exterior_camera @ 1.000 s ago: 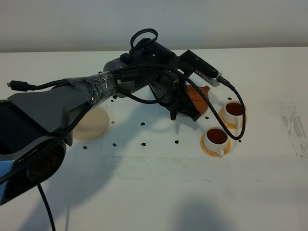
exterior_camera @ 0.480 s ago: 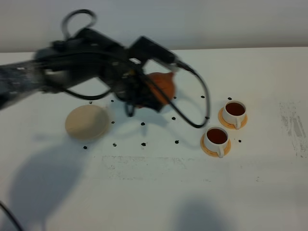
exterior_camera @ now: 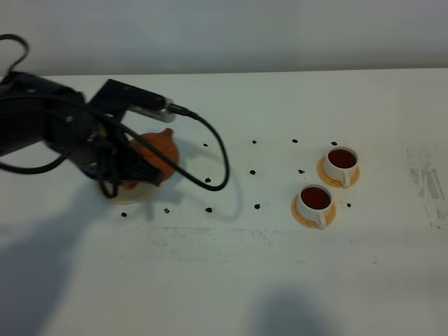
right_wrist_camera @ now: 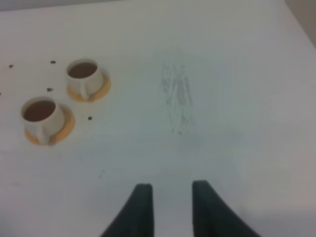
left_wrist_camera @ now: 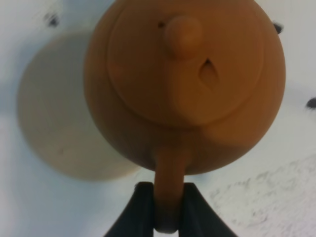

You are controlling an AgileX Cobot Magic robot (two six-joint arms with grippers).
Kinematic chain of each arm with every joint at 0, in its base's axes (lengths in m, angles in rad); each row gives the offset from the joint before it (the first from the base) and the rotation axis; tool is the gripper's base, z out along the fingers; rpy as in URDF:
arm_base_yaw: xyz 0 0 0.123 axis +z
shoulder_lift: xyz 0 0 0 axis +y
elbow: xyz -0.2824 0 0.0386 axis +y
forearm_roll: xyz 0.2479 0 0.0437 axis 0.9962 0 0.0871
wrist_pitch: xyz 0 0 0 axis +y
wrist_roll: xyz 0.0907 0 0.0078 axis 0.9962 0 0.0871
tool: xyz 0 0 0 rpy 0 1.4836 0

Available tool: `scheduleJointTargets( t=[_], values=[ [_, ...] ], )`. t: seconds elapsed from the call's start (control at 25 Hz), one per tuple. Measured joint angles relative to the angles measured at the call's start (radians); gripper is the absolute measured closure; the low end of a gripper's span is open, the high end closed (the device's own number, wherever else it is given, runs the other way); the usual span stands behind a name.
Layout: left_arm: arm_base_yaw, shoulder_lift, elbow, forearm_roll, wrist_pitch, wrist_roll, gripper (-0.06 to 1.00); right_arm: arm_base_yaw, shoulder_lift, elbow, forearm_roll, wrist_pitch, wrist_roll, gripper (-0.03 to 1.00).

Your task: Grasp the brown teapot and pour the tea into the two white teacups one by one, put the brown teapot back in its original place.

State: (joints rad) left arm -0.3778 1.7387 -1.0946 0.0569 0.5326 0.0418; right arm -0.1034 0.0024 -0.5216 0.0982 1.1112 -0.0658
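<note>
White tabletop (exterior_camera: 231,280) — left gripper (left_wrist_camera: 167,210) is pinching the brown teapot (left_wrist_camera: 185,84) by its handle over the coaster (left_wrist_camera: 64,123); right gripper (right_wrist_camera: 171,197) is idling, spread.

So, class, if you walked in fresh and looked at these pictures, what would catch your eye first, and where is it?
First, the brown teapot, gripped by its handle in the left gripper over the cream coaster at the table's left. Next, the two white teacups on orange saucers at the right, both filled with dark tea. The right gripper is open above bare table.
</note>
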Motion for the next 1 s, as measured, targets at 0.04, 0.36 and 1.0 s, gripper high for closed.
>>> scheduleJointTargets(
  t=[0.04, 0.36, 1.0],
  values=[
    [0.013, -0.010, 0.015, 0.000, -0.005, -0.001, 0.85, 0.000, 0.000, 0.000, 0.000, 0.000, 0.000, 0.75],
    [0.099, -0.023, 0.064, 0.000, -0.009, -0.001, 0.85, 0.000, 0.000, 0.000, 0.000, 0.000, 0.000, 0.75],
    [0.122, 0.044, 0.064, 0.003, -0.082, -0.001, 0.85, 0.000, 0.000, 0.000, 0.000, 0.000, 0.000, 0.75]
  ],
)
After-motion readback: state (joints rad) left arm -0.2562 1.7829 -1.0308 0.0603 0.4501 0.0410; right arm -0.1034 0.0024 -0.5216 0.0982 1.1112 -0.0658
